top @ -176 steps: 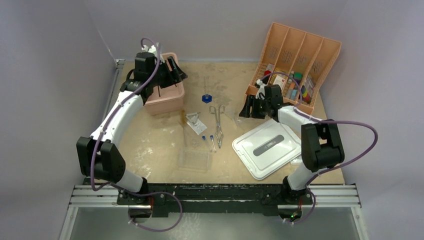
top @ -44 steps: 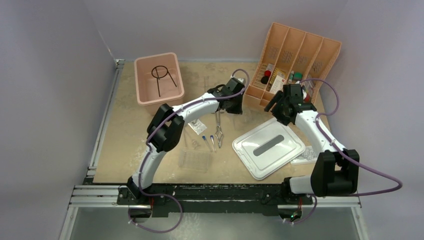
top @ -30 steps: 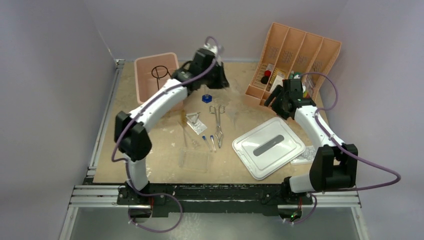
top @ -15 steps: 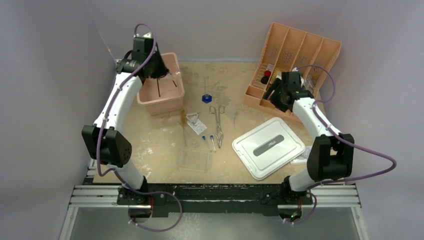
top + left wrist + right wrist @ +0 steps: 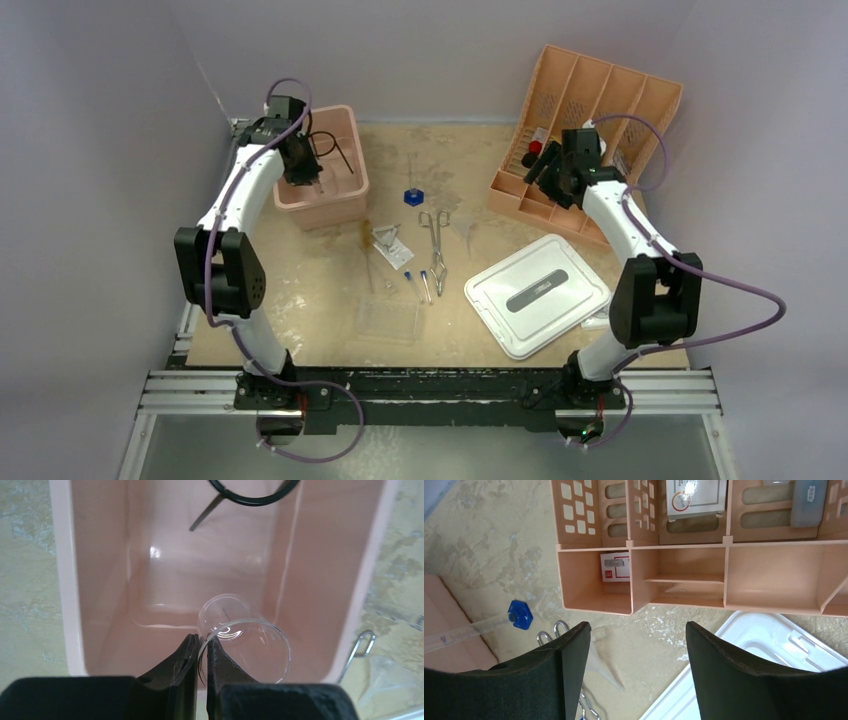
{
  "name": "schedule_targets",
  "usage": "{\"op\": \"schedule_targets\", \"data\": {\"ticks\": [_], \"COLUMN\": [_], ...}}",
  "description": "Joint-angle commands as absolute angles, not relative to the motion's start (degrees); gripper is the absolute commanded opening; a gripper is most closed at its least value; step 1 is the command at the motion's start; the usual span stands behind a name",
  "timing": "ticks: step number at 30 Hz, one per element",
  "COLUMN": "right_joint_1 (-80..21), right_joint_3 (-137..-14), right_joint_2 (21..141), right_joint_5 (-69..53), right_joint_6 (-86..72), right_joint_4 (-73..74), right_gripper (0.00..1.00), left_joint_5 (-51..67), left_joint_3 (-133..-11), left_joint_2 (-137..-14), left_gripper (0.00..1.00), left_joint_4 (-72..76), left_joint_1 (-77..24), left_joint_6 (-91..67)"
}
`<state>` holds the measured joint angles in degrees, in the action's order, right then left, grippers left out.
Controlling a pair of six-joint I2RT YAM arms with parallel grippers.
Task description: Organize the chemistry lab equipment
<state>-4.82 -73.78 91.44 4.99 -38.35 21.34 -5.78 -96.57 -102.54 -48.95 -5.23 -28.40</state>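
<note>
My left gripper (image 5: 201, 640) is shut on the rim of a clear glass beaker (image 5: 245, 640), held inside the pink bin (image 5: 62, 580). A black wire ring on a stem (image 5: 250, 492) lies at the bin's far end. In the top view the left gripper (image 5: 305, 165) hangs over the bin (image 5: 330, 205). On the table lie a blue-based glass piece (image 5: 413, 196), steel forceps (image 5: 436, 240), a wire triangle (image 5: 388, 240), blue-capped tubes (image 5: 416, 283) and a clear tray (image 5: 388, 320). My right gripper (image 5: 636, 627) is open and empty, in front of the orange organizer (image 5: 644, 547).
A white lid (image 5: 537, 293) lies at the front right. The orange organizer (image 5: 590, 110) stands tilted at the back right with small items in its compartments. A clear funnel (image 5: 606, 667) lies under the right gripper, beside the forceps handles (image 5: 549, 632).
The left gripper has swung from the table's middle back to the pink bin and dropped lower into it. The right gripper has drifted toward the organizer, still open.
</note>
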Motion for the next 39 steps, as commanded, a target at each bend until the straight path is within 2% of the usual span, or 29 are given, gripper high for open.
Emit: {"op": "schedule_targets", "data": {"ticks": [1, 5, 24, 29, 39], "right_joint_1": [-4.89, -4.88, -4.92, -4.92, -4.92], "right_joint_3": [-76.53, -76.73, -75.5, -75.26, -74.47], "right_joint_2": [92.05, 92.82, 93.18, 92.82, 91.58], "right_joint_5": [5.76, 5.51, 4.8, 4.83, 4.15], "right_joint_6": [-37.64, -37.87, -38.15, -38.16, -38.13], "right_joint_4": [19.78, 19.55, 18.91, 18.98, 18.9], "right_gripper": [0.72, 0.71, 0.71, 0.71, 0.7], "left_joint_5": [-6.98, -2.82, -8.79, -9.46, -10.07], "left_joint_3": [-94.59, -92.18, -97.7, -97.42, -99.62], "left_joint_2": [-103.77, -105.09, -117.11, -116.81, -113.62], "left_gripper": [0.0, 0.0, 0.01, 0.21, 0.4], "left_joint_4": [-45.09, -39.85, -38.87, -39.38, -41.18], "left_joint_1": [-3.52, -3.54, -9.4, -9.4, -9.4], "left_joint_6": [-27.68, -29.19, -29.8, -30.06, -30.06]}}
